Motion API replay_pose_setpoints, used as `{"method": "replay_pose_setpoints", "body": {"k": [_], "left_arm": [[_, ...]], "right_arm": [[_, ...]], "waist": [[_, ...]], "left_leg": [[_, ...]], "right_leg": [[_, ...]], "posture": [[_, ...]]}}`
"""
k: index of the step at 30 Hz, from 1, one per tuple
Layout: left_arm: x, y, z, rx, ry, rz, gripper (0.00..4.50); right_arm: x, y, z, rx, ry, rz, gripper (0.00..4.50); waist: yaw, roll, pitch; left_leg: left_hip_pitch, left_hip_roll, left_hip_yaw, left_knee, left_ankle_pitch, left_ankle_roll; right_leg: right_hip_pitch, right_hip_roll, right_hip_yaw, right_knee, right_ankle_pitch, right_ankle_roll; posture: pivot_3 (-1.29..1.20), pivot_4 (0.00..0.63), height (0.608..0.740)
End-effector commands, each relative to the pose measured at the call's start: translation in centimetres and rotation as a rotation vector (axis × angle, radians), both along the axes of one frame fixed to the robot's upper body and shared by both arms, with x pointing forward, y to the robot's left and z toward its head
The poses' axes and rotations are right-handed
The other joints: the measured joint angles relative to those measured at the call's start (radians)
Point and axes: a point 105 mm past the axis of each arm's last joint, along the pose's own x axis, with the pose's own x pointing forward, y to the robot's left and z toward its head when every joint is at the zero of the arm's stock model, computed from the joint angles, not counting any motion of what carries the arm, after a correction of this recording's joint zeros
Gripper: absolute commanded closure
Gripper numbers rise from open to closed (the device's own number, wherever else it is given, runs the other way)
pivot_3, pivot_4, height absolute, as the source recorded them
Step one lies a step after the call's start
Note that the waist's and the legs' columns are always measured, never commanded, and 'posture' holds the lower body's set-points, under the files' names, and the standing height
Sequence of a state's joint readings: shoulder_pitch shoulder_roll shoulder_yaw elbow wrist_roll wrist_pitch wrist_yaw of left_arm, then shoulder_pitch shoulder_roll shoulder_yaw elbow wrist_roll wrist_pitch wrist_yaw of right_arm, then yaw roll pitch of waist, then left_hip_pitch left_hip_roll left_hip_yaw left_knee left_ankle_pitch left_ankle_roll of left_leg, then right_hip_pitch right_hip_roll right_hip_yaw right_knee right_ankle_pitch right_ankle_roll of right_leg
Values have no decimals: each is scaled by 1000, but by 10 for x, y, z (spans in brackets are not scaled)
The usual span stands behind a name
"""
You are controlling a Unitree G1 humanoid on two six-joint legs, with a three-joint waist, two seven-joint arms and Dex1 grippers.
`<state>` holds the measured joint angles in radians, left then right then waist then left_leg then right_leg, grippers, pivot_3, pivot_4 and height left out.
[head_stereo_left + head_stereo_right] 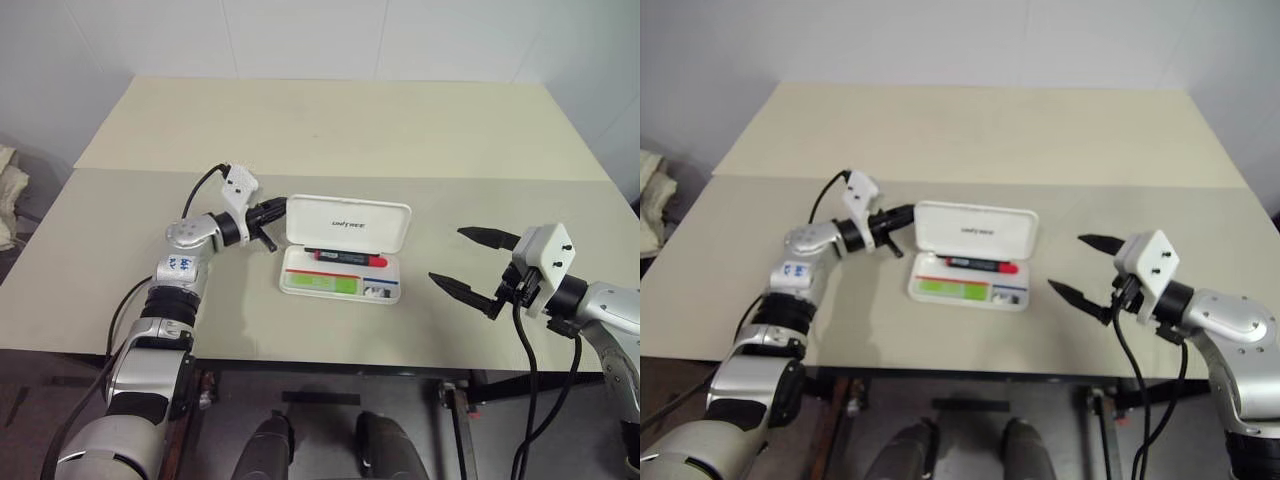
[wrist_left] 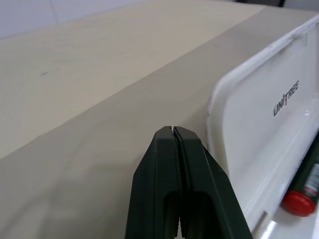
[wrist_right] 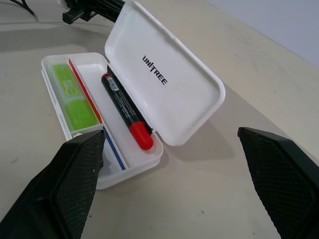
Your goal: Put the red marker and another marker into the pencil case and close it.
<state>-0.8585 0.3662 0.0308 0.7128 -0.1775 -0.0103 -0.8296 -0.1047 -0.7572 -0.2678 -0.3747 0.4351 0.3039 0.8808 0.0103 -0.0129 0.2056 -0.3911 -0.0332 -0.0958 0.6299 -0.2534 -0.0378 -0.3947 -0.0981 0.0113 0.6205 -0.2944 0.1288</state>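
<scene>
Here the left end effector (image 1: 272,212), pinched shut, nears the open pencil case (image 1: 345,255) lid's edge.

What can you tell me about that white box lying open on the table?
The pencil case is a white, hard-looking plastic box with rounded corners. It lies on the table, its hinged lid raised and bearing small dark lettering. Inside, a red and a blue line run along a divider. The red marker lies beside the lid; the green marker fills the outer compartment. The shut left gripper is at the lid's left end; contact is unclear.
</scene>
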Motion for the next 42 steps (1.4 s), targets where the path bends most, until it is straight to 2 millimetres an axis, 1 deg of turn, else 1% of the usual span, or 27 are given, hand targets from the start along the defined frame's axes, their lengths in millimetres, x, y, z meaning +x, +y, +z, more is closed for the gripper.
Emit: {"method": "replay_pose_setpoints", "body": {"k": [1,4,7,10,14,16,19,23,28,32,34,35,37,38,39,40,42], "left_arm": [[-11,-8,19,-3,-103,-108,4466],[-28,-14,18,58,-180,-238,4466],[-37,-16,10,139,-193,-320,4466],[-47,-19,-7,283,-212,-419,4466],[-53,-25,-19,375,-215,-493,4466],[-57,-32,-30,464,-222,-547,4466],[-57,-48,-37,514,-225,-569,4466],[-57,-62,-41,526,-211,-573,4466],[-59,-69,-50,543,-179,-566,4466],[-61,-68,-53,536,-146,-560,4466],[-59,-65,-48,498,-132,-532,4466],[-57,-63,-41,442,-120,-502,4466],[-55,-56,-19,292,-129,-475,4466],[-57,-54,-11,246,-146,-480,4466],[-63,-52,-4,189,-159,-516,4466],[-64,-42,6,129,-182,-505,4466],[-59,-12,14,81,-200,-414,4466]], "right_arm": [[-6,9,9,15,-39,33,0],[-7,11,9,20,-40,33,0],[-9,13,11,25,-41,31,0],[-11,15,13,41,-42,36,0],[-12,16,15,45,-42,32,0],[-14,16,16,48,-47,24,0],[-16,17,19,55,-57,11,0],[-18,19,19,70,-64,-7,0],[-23,22,19,90,-72,-35,0],[-26,23,18,105,-75,-53,0],[-27,23,18,113,-74,-56,0],[-27,24,17,118,-73,-54,0],[-27,26,14,128,-65,-47,0],[-27,26,13,130,-61,-44,0],[-27,26,12,132,-58,-43,0],[-26,26,11,134,-53,-38,0],[-25,27,8,139,-42,-20,0]], "waist": [[4,0,0],[8,0,0],[12,0,0],[12,0,0],[12,0,0],[12,0,0],[14,0,0],[14,0,0],[12,0,0],[12,0,0],[12,0,0],[11,0,0],[9,0,0],[6,0,0],[4,0,0],[4,0,0],[-1,0,0]], "left_leg": [[0,0,0,0,0,0],[0,0,0,0,0,0],[0,0,0,0,0,0],[0,0,0,0,0,0],[0,0,0,0,0,0],[0,0,0,0,0,0],[0,0,0,0,0,0],[0,0,0,1,0,1],[1,0,0,1,0,1],[1,0,-1,1,0,1],[1,0,-1,1,0,1],[1,0,-1,1,0,1],[2,0,-1,1,0,1],[2,1,-1,1,0,1],[1,1,-1,1,0,1],[1,1,-1,0,0,1],[1,1,-1,0,0,1]], "right_leg": [[0,0,0,0,0,0],[0,0,0,0,0,0],[0,0,0,-1,0,0],[0,0,0,0,0,0],[0,0,0,0,0,0],[0,0,0,0,0,0],[0,0,0,0,0,0],[1,0,0,0,0,0],[1,0,0,1,0,0],[1,0,0,1,0,0],[2,0,0,1,0,0],[2,0,0,1,0,0],[2,1,0,1,0,0],[2,1,0,1,0,0],[2,1,0,1,0,0],[1,1,0,1,0,0],[1,1,0,1,0,0]], "posture": [[0,150,740],[0,150,740],[0,150,740],[0,150,740],[0,150,740],[0,150,740],[0,150,740],[0,150,740],[0,150,740],[0,150,740],[0,150,740],[0,150,740],[0,150,740],[0,150,740],[0,150,740],[0,150,740],[0,150,740]]}}
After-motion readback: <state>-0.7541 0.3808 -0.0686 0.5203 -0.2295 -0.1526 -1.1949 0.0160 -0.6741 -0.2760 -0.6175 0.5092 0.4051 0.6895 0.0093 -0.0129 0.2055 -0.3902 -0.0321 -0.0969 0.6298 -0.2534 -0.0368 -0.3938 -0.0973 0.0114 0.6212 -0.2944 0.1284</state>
